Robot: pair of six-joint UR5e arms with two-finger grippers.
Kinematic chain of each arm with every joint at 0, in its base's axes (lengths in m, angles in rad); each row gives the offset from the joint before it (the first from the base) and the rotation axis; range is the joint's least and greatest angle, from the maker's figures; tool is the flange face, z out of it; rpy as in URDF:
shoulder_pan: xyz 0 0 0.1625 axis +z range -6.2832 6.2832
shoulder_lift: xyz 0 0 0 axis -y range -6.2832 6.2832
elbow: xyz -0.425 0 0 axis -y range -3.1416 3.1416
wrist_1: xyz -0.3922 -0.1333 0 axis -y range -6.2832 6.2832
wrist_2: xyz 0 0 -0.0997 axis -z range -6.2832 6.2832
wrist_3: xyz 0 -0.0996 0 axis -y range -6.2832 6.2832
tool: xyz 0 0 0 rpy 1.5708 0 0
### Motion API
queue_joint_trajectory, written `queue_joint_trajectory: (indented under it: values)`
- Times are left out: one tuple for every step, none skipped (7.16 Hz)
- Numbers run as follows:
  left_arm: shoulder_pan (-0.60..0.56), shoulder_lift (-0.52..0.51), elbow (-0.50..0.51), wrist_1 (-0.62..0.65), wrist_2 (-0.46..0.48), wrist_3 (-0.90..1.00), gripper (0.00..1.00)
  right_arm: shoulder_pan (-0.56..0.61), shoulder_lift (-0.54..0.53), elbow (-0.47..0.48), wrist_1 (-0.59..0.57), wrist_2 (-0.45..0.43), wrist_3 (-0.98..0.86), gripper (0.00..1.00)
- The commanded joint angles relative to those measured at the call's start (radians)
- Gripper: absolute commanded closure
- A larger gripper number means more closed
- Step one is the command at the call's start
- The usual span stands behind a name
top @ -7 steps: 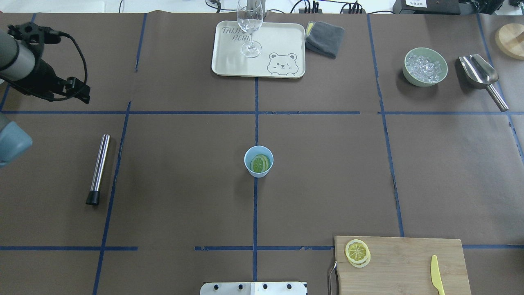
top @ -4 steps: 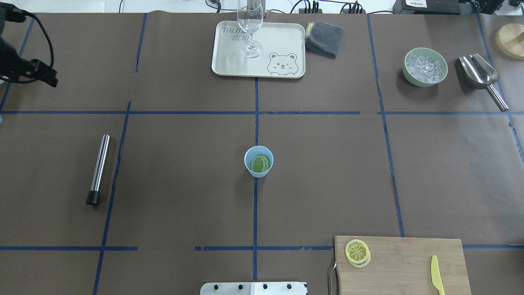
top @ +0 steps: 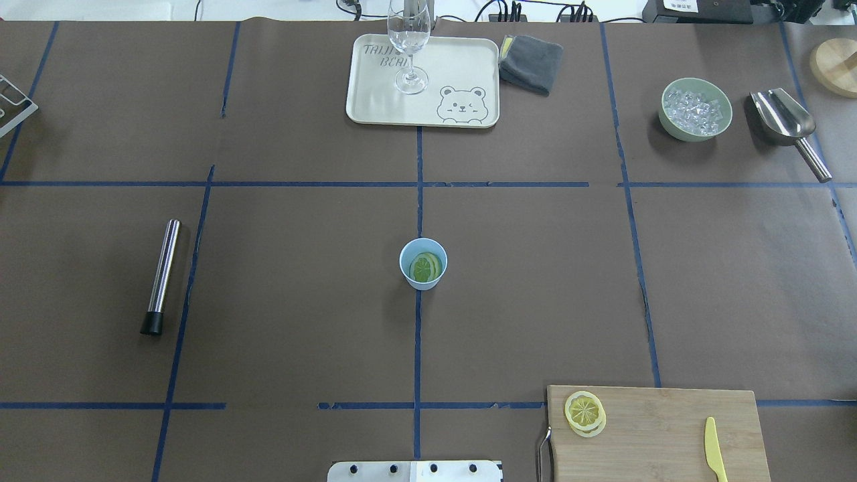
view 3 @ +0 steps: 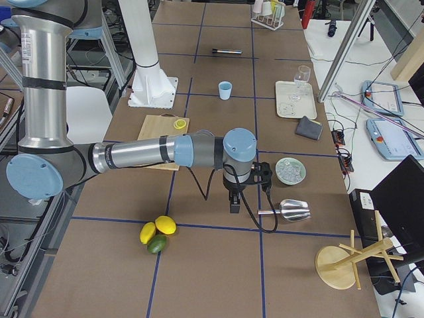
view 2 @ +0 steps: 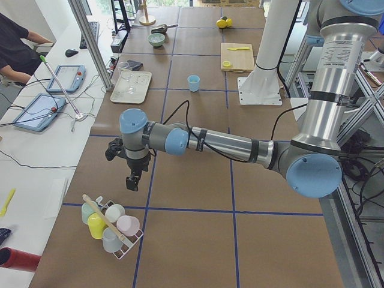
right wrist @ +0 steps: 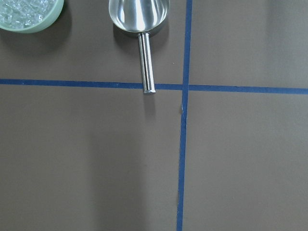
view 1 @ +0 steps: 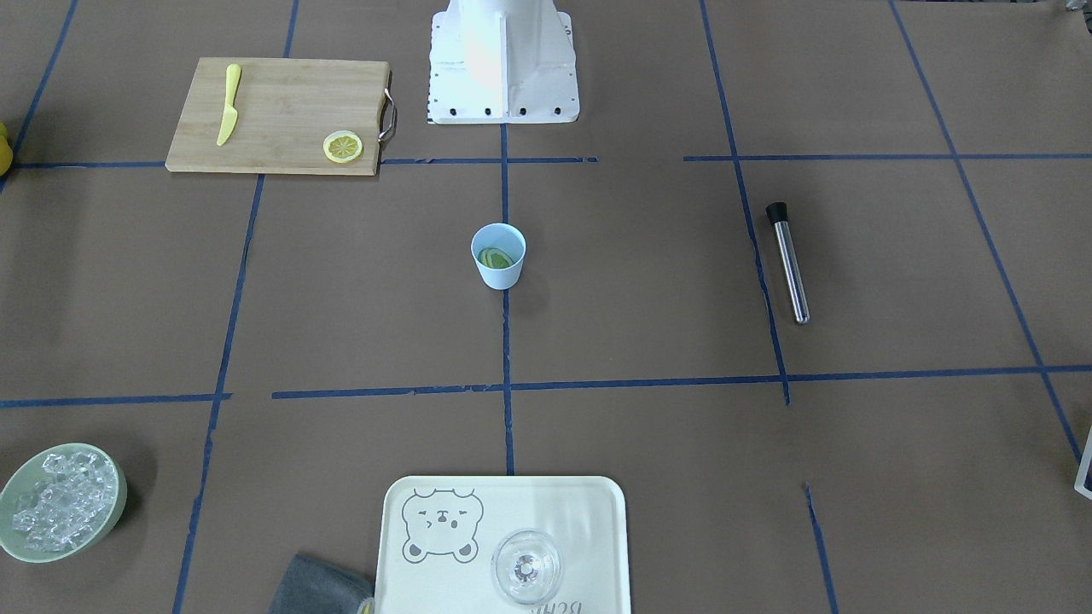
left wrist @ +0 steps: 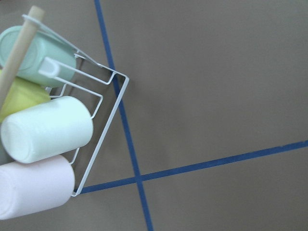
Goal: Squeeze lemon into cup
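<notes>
The pale-blue cup (top: 423,280) stands at the table's middle, also in the front view (view 1: 498,271). Green slices lie inside it. Two stacked yellow lemon slices (top: 584,412) lie on the wooden cutting board (top: 663,428), also in the front view (view 1: 342,147). My left gripper (view 2: 133,179) hangs far off at the table's left end, next to a cup rack (view 2: 111,225). My right gripper (view 3: 235,202) hangs at the right end, near the scoop (view 3: 288,210). I cannot tell whether either is open or shut.
A yellow knife (top: 714,450) lies on the board. A steel muddler (top: 161,276) lies at the left. A tray (top: 462,73) with a wine glass (top: 410,40), a grey cloth (top: 531,61), a green ice bowl (top: 695,109) and a scoop (top: 787,124) line the far side.
My left arm has swung leftward out of the overhead view. A corner of the wire rack now shows at that view's left edge. The cup and slices have not moved.
</notes>
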Motion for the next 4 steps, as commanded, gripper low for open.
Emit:
queue_joint_trajectory:
  values:
    - [-0.099,0.056,0.055,0.006,-0.05,0.093,0.0,-0.001,0.007,-0.023,0.0,0.001,-0.001,0.0]
    - [-0.097,0.074,0.046,0.006,-0.061,0.09,0.0,-0.001,0.007,-0.023,0.0,0.001,-0.001,0.0]
    - [-0.097,0.073,0.04,0.007,-0.061,0.082,0.0,-0.001,0.006,-0.025,0.0,0.001,-0.001,0.0]
    - [-0.096,0.073,0.035,0.007,-0.061,0.072,0.0,-0.001,0.006,-0.026,0.0,0.002,-0.001,0.0]
